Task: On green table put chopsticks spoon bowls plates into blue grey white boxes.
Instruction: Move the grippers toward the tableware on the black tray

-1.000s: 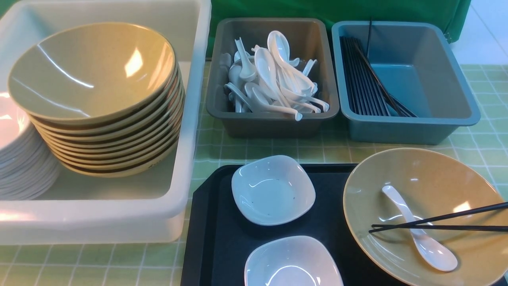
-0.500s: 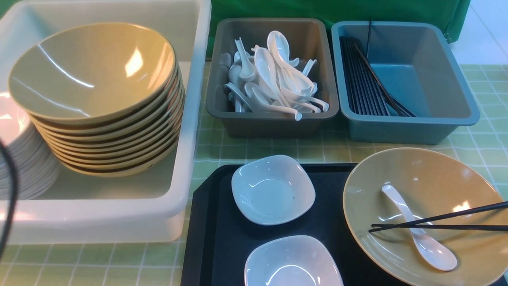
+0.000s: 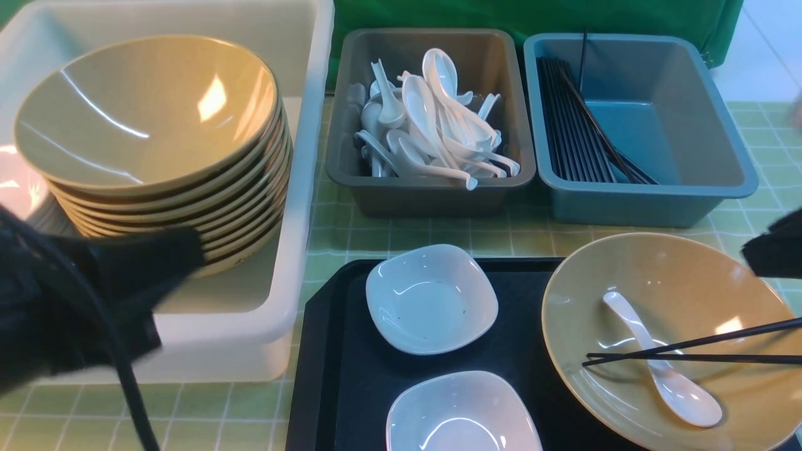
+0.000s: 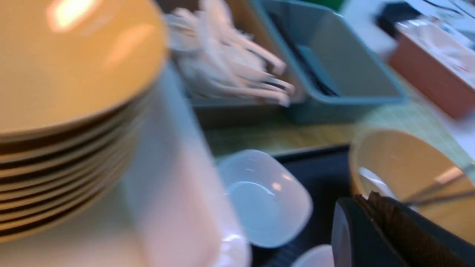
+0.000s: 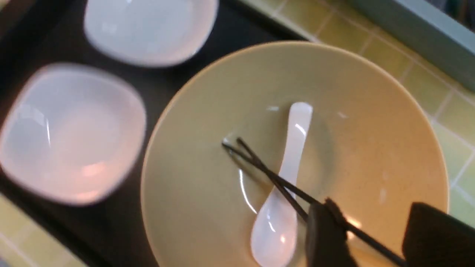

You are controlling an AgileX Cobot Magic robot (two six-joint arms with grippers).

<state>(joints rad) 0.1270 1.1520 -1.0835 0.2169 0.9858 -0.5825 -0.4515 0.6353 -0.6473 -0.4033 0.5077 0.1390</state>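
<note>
Hovering over the bowl (image 5: 371,129), the right fingers (image 5: 326,237) gaped empty above the chopsticks (image 5: 264,171) crossing the spoon (image 5: 274,226), probably the first pick; the left fingers (image 4: 408,230) were shut, holding nothing.

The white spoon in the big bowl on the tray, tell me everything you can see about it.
The spoon is a glossy white Chinese soup spoon that looks ceramic, with a deep oval scoop and a short curved handle. It lies scoop-up inside the tan bowl on the black tray, handle pointing away from the robot. Two black chopsticks lie across its handle.
</note>
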